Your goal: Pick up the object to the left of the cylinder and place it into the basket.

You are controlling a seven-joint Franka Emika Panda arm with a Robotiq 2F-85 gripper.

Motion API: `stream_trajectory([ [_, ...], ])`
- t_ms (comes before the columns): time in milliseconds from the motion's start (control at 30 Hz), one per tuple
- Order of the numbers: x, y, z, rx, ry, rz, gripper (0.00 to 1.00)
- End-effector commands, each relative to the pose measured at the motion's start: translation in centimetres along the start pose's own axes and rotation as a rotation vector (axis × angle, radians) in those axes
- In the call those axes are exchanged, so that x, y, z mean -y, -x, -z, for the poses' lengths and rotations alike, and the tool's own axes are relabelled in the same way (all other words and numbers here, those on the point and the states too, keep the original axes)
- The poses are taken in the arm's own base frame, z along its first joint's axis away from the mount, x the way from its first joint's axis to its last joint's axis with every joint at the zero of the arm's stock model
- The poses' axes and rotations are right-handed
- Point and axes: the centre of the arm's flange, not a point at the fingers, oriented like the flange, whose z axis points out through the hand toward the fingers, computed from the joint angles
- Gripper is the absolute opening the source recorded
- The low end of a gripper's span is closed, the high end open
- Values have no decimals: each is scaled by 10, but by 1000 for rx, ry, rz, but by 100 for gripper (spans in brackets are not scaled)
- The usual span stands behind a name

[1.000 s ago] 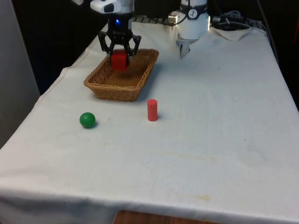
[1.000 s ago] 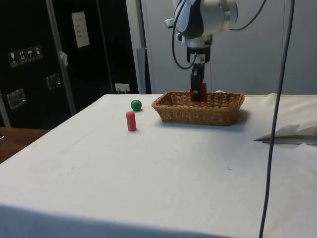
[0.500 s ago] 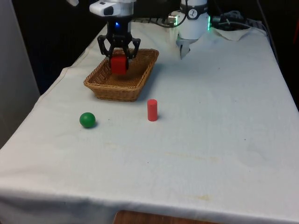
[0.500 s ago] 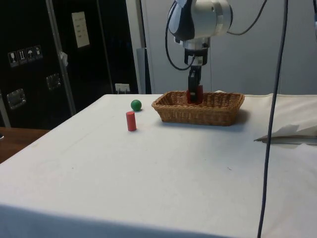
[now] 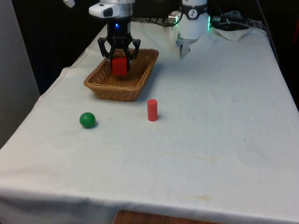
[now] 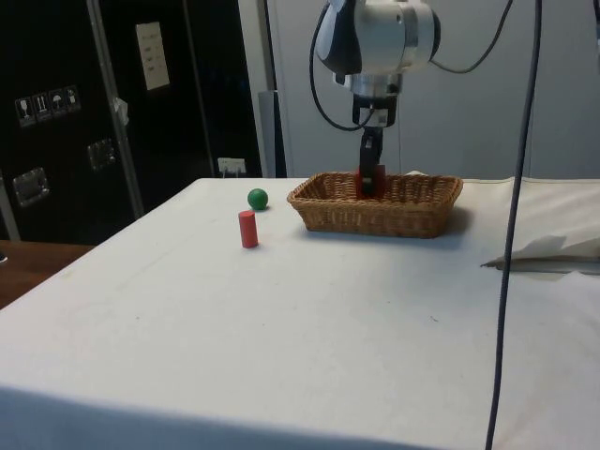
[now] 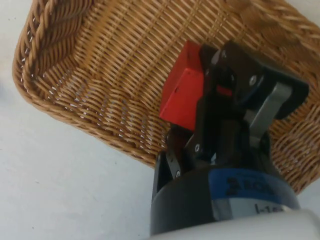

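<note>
The black end effector [image 5: 119, 56] hangs over the wicker basket [image 5: 105, 88], its two fingers closed on a red block [image 5: 119, 66] — the block held above the basket's woven floor, toward the half nearer the robot. In the side view the end effector [image 6: 372, 183] dips just inside the basket [image 6: 375, 216], with the block [image 6: 361, 181] partly hidden behind the near rim. Seen from the wrist, the block [image 7: 181, 100] sits tilted between the fingers [image 7: 226, 95], one corner pointing down at the weave of the basket [image 7: 90, 85]; whether it touches the bottom cannot be told. On the white cloth of the table [image 5: 210, 140], a red cylinder [image 5: 152, 110] stands upright, apart from the basket and nearer the camera. A green ball [image 5: 87, 120] rests on the cloth toward the front view's left of the cylinder, well apart from it and from the basket. In the side view the cylinder [image 6: 247, 229] stands nearer the camera than the ball [image 6: 257, 199], both clear of the basket.
</note>
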Motion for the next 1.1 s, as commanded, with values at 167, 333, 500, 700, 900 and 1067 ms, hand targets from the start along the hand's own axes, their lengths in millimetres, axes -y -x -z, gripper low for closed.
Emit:
stream_trajectory([
  [167,5,-1,-6,-24,-11,11,0],
  [333,6,0,-9,-26,-13,10,0],
  [500,5,1,-10,-20,-16,8,0],
  [700,5,1,-10,-14,-12,7,30],
  [900,4,1,-10,-13,-12,7,89],
  [1067,5,1,-10,-13,-12,7,100],
])
